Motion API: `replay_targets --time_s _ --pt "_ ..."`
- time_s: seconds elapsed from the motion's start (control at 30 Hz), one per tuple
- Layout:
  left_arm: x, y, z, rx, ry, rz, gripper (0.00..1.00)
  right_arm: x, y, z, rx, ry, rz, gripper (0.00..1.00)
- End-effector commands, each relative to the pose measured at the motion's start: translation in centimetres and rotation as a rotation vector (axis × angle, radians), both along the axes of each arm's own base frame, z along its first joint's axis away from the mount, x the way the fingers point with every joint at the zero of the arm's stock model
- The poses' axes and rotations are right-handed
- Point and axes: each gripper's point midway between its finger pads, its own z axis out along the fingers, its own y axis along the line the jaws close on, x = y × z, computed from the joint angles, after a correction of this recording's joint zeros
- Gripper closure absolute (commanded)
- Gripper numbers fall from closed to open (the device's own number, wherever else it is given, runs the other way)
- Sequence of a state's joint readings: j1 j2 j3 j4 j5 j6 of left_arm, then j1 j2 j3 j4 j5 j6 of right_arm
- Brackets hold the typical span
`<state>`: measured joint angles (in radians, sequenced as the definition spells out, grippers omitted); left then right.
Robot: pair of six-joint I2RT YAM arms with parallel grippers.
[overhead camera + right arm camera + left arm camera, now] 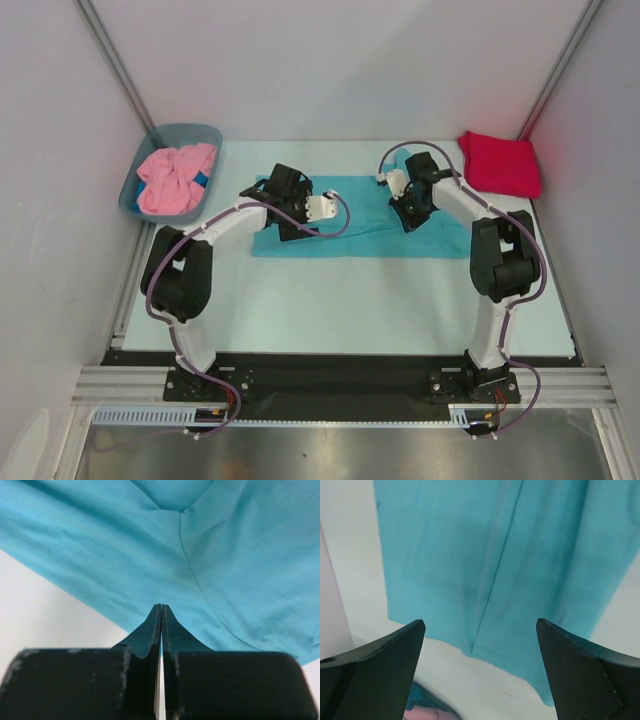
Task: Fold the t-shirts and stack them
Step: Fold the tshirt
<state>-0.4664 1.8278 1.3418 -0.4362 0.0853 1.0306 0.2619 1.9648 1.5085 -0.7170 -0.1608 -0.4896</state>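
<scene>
L gripper [480, 622]: jaws spread wide, nothing between them. Both fingers [380, 672] hang over the turquoise t-shirt [485, 555], above its hem edge; contact w/ cloth can't be told. In top view the L gripper [292, 222] sits over the shirt's left part.

R gripper [161, 606]: fingers pressed together, no gap, no cloth seen between the pads. Tips sit over the cloth, in from the shirt's edge; touching or just above, can't tell. In top view the R gripper [410, 215] is over the shirt's right part.

Turquoise t-shirt [350, 215]: lies flat mid-table as a wide rectangle, betw. the two grippers. L wrist view shows a straight fold or seam line running down to the hem. R wrist view shows small creases near the top.

Around:
- Crimson t-shirt [500, 162]: folded, far-right corner of table [350, 300], well apart from the turquoise one and near the R arm's elbow.
- Pink t-shirt [175, 178]: bunched, unfolded, inside grey-blue tub [185, 130] at far left. A bit of blue shows beside it in the tub.
- Tub is near the L arm but apart from the turquoise shirt.
- L wrist view, bottom edge: blurred pink/blue patch, too unclear to name.

Nothing lies on the turquoise shirt besides the two grippers over it.
</scene>
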Motion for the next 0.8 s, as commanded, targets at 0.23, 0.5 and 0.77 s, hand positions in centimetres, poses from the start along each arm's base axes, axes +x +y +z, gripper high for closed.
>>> replay_targets --time_s 0.23,0.5,0.77 --pt "-0.5 0.3 -1.7 -0.001 0.075 0.043 0.0 -0.4 2.8 -0.3 0.059 0.055 0.042 1.0" --pt "3.0 1.7 1.8 -0.112 0.024 0.205 0.0 -1.3 4.0 -2.0 0.059 0.11 0.064 1.0" --pt "1.7 2.2 -2.0 -0.083 0.11 0.169 0.0 -1.2 3.4 -2.1 0.026 0.105 0.059 1.0"
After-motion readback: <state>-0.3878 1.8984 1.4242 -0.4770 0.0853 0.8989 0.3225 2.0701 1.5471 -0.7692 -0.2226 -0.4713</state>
